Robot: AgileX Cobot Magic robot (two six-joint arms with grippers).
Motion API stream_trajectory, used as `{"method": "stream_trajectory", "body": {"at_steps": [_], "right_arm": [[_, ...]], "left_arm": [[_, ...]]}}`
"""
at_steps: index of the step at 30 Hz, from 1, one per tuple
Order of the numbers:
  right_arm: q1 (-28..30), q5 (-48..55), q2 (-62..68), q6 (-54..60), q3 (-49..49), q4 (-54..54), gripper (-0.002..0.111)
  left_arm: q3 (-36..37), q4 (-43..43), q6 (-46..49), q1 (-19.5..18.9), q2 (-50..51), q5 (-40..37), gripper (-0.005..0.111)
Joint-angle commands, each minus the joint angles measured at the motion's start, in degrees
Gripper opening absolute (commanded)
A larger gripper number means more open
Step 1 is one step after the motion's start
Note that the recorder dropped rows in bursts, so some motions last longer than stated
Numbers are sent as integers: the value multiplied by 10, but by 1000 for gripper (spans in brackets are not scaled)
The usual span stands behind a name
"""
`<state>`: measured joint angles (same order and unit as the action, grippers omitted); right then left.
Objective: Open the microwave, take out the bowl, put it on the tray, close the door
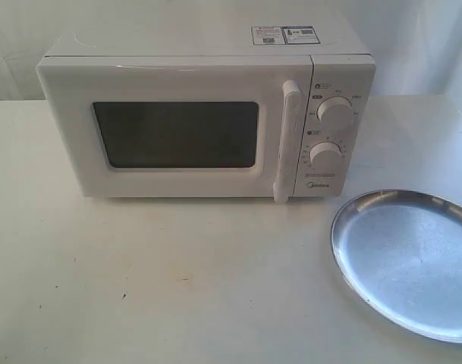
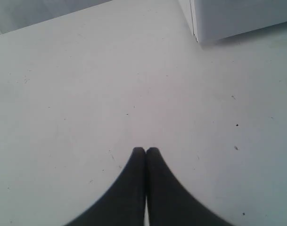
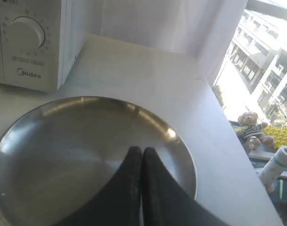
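The white microwave point(image 1: 200, 114) stands at the back of the table with its door point(image 1: 170, 133) closed and its tall white bar handle point(image 1: 286, 140) beside two round dials. The bowl is hidden. A shiny silver tray point(image 1: 409, 258) lies on the table at the front right, with nothing on it. Neither arm shows in the exterior view. My left gripper point(image 2: 145, 149) is shut and holds nothing, over bare table near a lower corner of the microwave point(image 2: 237, 19). Above the tray point(image 3: 63, 141), my right gripper point(image 3: 142, 149) is shut and holds nothing.
The table's right edge point(image 3: 228, 141) runs close past the tray. Beyond it are a teddy bear point(image 3: 249, 127) and a paper roll point(image 3: 275, 165) lower down. A white curtain hangs behind the microwave.
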<state>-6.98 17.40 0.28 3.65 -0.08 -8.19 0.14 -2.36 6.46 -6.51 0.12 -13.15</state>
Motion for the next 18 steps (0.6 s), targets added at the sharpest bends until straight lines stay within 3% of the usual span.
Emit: {"method": "stream_trajectory", "body": {"at_steps": [1,5,9,14,18], "right_arm": [[1,-70,-3,13,1,-9,0],[1,-244,-3,8,1,-8,0],[1,-429,-3,-132,1,-2,0],[1,-567,-3,-289,1,41,0],[1,-616,-3,-416,1,63,0]], "left_arm": [[-1,5,-2,3,-1,-1,0],[-1,5,-2,3,-1,-1,0],[-1,5,-2,3,-1,-1,0],[-1,5,-2,3,-1,-1,0],[-1,5,-2,3,-1,-1,0]]}}
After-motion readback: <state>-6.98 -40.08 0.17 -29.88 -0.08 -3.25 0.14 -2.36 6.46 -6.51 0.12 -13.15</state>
